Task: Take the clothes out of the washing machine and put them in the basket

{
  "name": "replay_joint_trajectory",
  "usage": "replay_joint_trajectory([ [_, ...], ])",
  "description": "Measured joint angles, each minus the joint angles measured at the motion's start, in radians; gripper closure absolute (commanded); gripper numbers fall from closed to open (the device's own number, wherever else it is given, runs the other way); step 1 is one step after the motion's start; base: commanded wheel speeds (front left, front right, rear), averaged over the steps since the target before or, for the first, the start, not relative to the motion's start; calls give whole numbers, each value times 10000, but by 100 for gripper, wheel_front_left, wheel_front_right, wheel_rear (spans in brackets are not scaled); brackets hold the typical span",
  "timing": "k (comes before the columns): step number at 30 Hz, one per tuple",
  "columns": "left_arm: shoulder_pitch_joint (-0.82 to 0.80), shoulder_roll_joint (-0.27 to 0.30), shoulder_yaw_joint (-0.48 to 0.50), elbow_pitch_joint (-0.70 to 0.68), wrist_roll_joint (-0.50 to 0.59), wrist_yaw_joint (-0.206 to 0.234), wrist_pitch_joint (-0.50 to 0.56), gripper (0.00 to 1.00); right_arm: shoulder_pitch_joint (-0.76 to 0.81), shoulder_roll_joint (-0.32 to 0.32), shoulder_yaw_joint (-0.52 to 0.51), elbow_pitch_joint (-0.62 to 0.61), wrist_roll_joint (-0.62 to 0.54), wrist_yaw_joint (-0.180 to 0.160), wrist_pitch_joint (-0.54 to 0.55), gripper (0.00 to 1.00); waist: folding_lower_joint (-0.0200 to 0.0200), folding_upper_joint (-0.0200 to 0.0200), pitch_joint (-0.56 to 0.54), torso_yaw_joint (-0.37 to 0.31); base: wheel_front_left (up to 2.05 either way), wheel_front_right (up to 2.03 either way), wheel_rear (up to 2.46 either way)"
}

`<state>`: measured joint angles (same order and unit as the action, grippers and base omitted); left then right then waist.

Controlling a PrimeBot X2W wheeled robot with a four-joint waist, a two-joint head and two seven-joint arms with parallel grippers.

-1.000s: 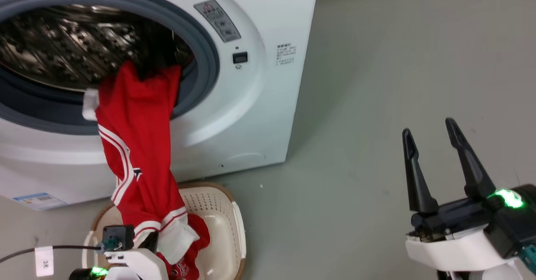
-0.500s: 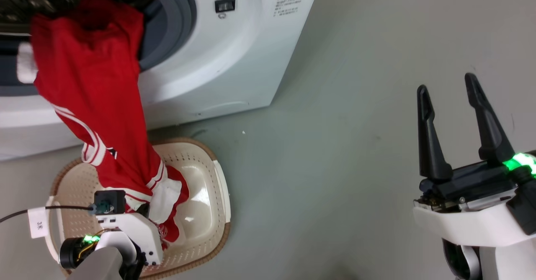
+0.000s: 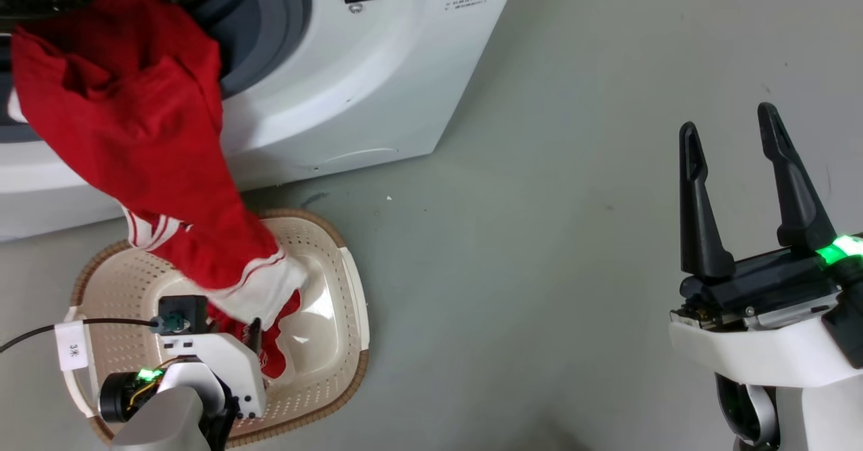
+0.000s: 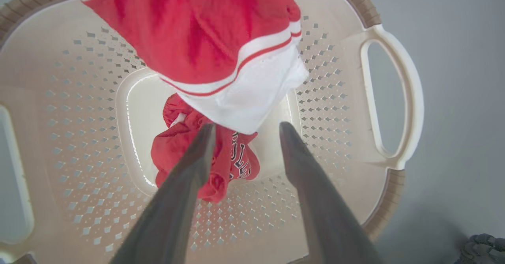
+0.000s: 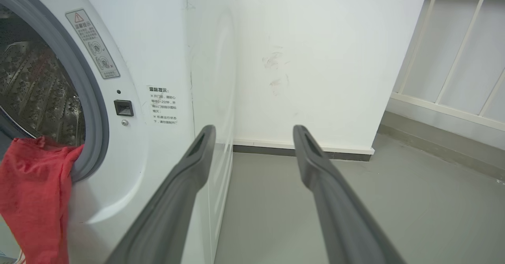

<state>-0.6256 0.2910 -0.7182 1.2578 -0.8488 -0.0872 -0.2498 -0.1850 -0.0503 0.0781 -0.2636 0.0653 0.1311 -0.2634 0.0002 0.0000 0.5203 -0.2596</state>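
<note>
Garment point(image 3: 135, 121): red, draped from the door ring point(image 3: 270, 46) down into the basket. Its white cuff point(image 4: 252, 98) hangs just past the left fingertips and looks clear of both.
Bundle point(image 4: 189, 157): a second red piece with lettering, lying on the basket base beneath the left fingers.
Left fingers point(image 4: 185, 185): spread with nothing between them, pointing down into the basket.
Basket point(image 4: 335, 98): directly below the left fingers, on the floor point(image 3: 539, 235) just in front of the washer.
Washer point(image 3: 350, 87): up and beyond the left fingers, with the garment's top caught at its opening.
Right fingers point(image 3: 698, 201): spread and empty, over bare floor, well apart from everything.
Step in hand: judged to be getting the rest of the garment out and into the basket.
Method advised: take hold high up, near the door ring, not at the cuff. Draw the cloth out and away, then let go over the basket's middle.
Risk: slack cloth may spill over the basket rim, or snag on the ring.
</note>
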Motion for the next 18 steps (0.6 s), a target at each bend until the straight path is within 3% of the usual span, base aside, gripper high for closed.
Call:
replay_joint_trajectory([
  [10,839,-362,13,-33,134,15,-104,0,561,0,56,278,-180,0,0,0,-1,0,-1176,268,0,0,0],
  [18,1929,-77,1087,-2134,1108,1005,-130,0,1128,2,46,391,-364,0,0,0,-2,0,-2251,578,0,0,0],
])
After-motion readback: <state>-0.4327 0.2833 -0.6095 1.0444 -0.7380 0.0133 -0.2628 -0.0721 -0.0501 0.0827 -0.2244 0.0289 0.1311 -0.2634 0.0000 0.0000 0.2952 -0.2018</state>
